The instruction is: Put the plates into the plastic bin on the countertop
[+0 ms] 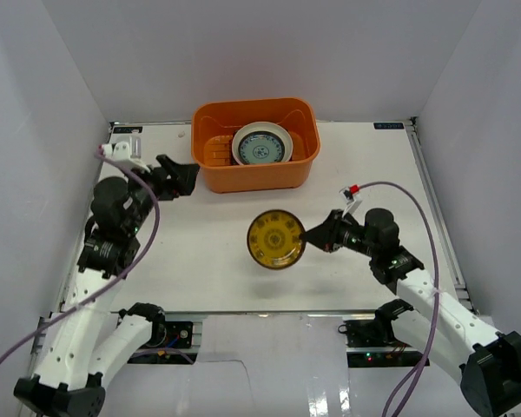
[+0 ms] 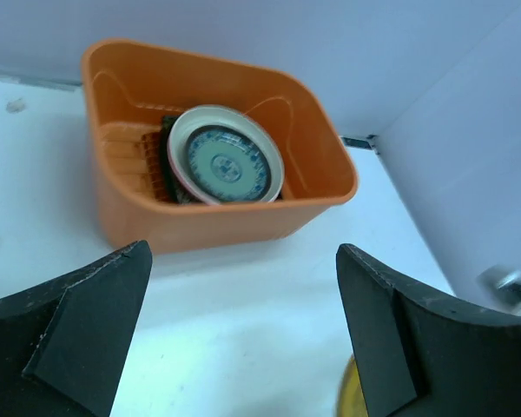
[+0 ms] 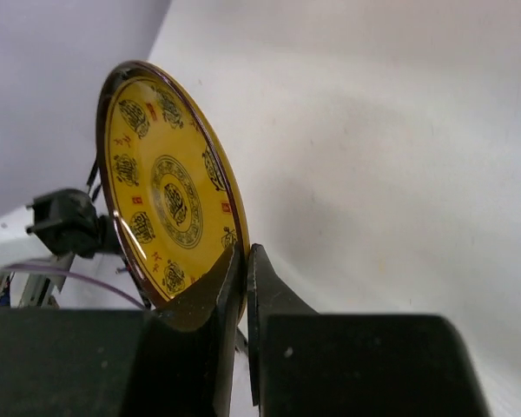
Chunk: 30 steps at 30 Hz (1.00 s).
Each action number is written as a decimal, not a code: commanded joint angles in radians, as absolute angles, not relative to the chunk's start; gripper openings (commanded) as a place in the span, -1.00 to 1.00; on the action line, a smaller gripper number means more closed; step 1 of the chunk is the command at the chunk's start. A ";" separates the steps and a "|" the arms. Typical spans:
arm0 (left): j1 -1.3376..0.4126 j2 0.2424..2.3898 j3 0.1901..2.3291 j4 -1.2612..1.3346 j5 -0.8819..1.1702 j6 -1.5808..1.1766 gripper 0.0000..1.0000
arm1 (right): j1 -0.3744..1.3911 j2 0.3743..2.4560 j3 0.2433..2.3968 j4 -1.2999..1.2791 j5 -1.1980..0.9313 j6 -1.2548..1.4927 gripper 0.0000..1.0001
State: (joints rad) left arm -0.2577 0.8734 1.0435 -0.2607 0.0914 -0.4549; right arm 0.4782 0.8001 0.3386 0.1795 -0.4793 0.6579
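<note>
My right gripper [image 1: 309,233] is shut on the rim of the yellow-gold patterned plate [image 1: 276,239] and holds it above the white countertop [image 1: 200,261], in front of the orange plastic bin [image 1: 210,178]. In the right wrist view the plate [image 3: 161,187] stands on edge, pinched between my fingertips [image 3: 230,274]. The blue-patterned plate [image 1: 262,144] lies in the bin on top of a larger cream-white plate; it also shows in the left wrist view [image 2: 226,156]. My left gripper [image 1: 191,176] is open and empty, left of the bin [image 2: 200,221].
White walls close in the countertop at the back and both sides. A metal rail [image 1: 434,208] runs along the right edge. Cables loop off both arms.
</note>
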 commanded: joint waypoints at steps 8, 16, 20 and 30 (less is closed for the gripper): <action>-0.307 0.658 0.636 -0.313 0.107 -0.457 0.96 | 0.465 1.178 0.941 0.288 -0.209 0.548 -0.84; -0.400 0.598 0.657 -0.319 0.094 -0.387 0.96 | 0.433 1.719 1.493 0.224 -0.025 0.450 -0.85; -0.408 0.558 0.663 -0.324 0.068 -0.377 0.96 | 0.430 1.981 1.739 0.114 -0.020 0.411 -0.84; -0.410 0.554 0.666 -0.327 0.071 -0.387 0.96 | 0.429 2.143 1.942 -0.034 -0.034 0.416 -0.52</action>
